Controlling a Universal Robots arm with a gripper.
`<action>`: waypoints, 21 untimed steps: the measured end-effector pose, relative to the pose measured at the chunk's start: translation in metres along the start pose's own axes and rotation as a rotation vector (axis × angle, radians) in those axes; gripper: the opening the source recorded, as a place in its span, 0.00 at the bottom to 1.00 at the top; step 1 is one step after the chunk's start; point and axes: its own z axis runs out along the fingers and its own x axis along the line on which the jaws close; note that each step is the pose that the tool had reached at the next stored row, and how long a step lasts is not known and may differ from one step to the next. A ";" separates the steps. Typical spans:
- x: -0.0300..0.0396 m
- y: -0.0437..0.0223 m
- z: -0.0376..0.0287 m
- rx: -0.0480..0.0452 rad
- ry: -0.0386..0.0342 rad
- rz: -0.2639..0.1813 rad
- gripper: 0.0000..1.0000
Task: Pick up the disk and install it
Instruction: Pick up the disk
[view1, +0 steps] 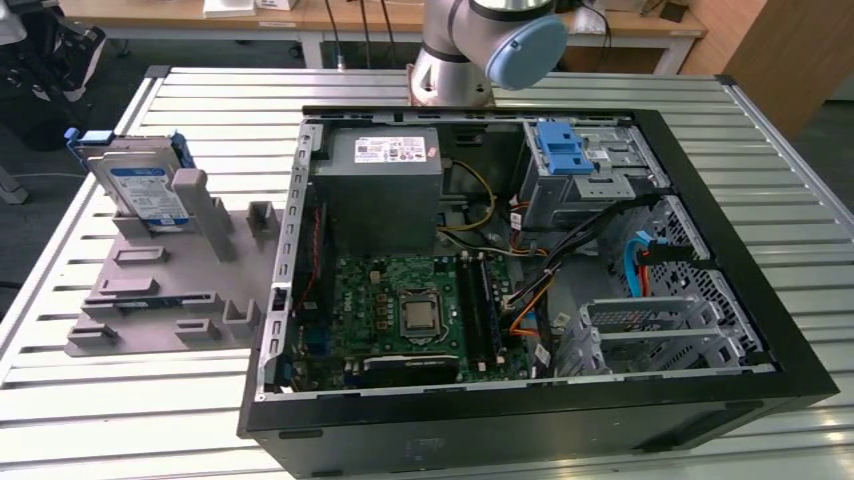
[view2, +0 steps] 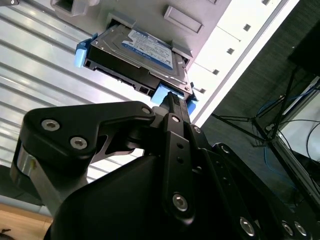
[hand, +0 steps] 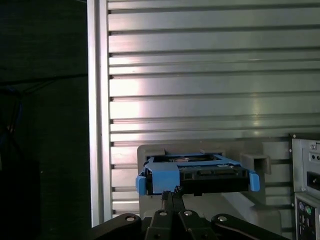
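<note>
Hand (hand: 171, 191): its fingers were drawn together with nothing between them. The tips pointed at the blue end of the disk and lay just beside it. I could not tell whether they touched it.
Fingers (view2: 175, 130): in the second wrist view they ran as one narrow black bar straight toward the disk's near end, which suggested the hand was lined up on that end rather than on the flat face.
Disk (view1: 140, 185): it stood on edge in the grey fixture at the exterior view's left, well apart from the computer case, and had not been lifted.
Blue carrier frame (hand: 162, 179): it wrapped the disk's edges. Its end tab faced the hand and probably served as the grip point, so the metal body and the label were spared.
Grey fixture (view1: 147, 290): its slotted posts held the disk upright on the bench (view1: 160, 400), so a narrow end was presented to the hand instead of a face lying flat on the slats.
Computer case (view1: 534, 430): it lay on its side with the panel off, which exposed the boards and bays from above.
Blue clip (view1: 563, 150): it sat on the drive cage (view1: 594, 185) at the far corner of the case and carried no drive.
Progress: by my reading the pickup had not been made and the installing was untouched.
</note>
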 end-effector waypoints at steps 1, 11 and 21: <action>0.0000 0.0000 0.0000 0.0000 0.0000 -0.001 0.11; 0.0000 0.0000 0.0000 0.0001 0.0005 -0.013 0.11; 0.0000 0.0000 0.0001 0.0002 0.0011 -0.027 0.11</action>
